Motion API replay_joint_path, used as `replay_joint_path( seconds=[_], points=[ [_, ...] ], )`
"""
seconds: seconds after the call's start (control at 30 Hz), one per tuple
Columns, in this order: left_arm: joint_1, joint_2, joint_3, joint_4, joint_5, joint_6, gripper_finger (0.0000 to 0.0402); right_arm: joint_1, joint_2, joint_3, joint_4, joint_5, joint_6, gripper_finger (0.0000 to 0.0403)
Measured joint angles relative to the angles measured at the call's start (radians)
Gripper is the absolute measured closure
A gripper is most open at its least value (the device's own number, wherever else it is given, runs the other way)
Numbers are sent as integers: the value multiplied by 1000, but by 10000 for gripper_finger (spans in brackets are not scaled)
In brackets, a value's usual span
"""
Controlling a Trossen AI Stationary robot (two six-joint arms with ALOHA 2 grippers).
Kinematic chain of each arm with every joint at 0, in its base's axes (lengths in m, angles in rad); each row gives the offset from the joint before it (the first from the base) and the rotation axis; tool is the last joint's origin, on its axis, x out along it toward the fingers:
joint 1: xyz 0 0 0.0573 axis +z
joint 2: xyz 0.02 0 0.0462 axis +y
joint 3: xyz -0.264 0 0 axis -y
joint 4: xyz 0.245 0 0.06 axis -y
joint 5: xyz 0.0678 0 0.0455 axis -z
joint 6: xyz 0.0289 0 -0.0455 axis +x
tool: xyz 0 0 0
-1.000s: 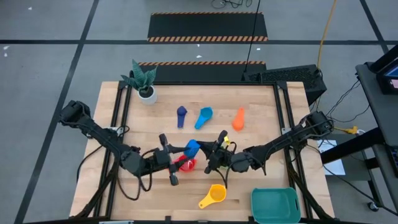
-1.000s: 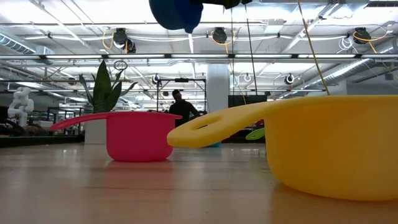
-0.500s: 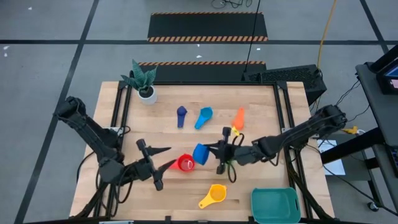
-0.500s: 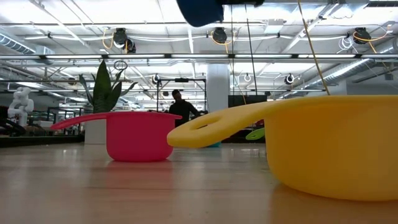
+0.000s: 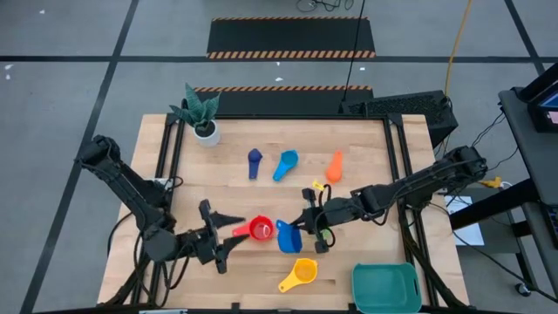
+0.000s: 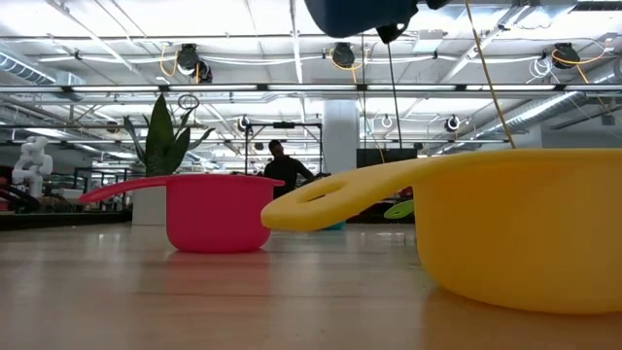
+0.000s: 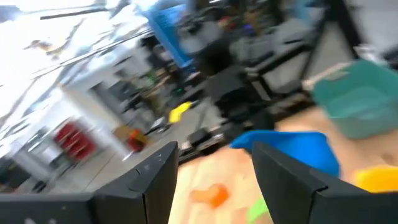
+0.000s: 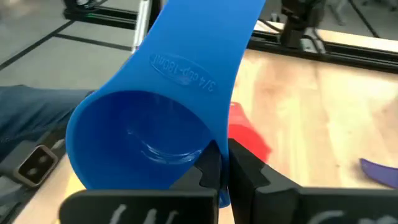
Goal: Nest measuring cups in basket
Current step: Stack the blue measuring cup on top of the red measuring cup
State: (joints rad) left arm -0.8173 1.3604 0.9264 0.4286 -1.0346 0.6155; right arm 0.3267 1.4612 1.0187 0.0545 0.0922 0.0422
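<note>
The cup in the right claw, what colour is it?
Blue cup; the right wrist view shows it best.

potted plant (image 5: 202, 116) at the table's (image 5: 366, 153) far-left corner.

The tabletop of light wooden planks (image 5: 366, 166) has a pale tan colour. On it lie a navy plastic cup (image 5: 254, 160), a light blue plastic cup (image 5: 286, 164), an orange plastic cup (image 5: 335, 167), a red plastic cup (image 5: 260, 229), a yellow plastic cup (image 5: 300, 273) and a blue plastic cup (image 5: 289, 236). The rectangular plastic basket (image 5: 385, 288) is teal-green. The small plant pot (image 5: 207, 133) is white, with green leaves. Behind the table, the black floor mats (image 5: 290, 38) have orange-and-black striped edges.
</note>
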Motion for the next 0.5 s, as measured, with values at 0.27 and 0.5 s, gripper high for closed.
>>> replay_joint_path(
  seconds=[0.27, 0.5],
  points=[
    [16, 15, 0, -37, 74, -8, 195, 0, 0, -3, -4, -24, 71, 403],
    [47, 84, 4, -9, 163, 58, 194, 0, 0, -3, -26, -142, 148, 403]
  ],
)
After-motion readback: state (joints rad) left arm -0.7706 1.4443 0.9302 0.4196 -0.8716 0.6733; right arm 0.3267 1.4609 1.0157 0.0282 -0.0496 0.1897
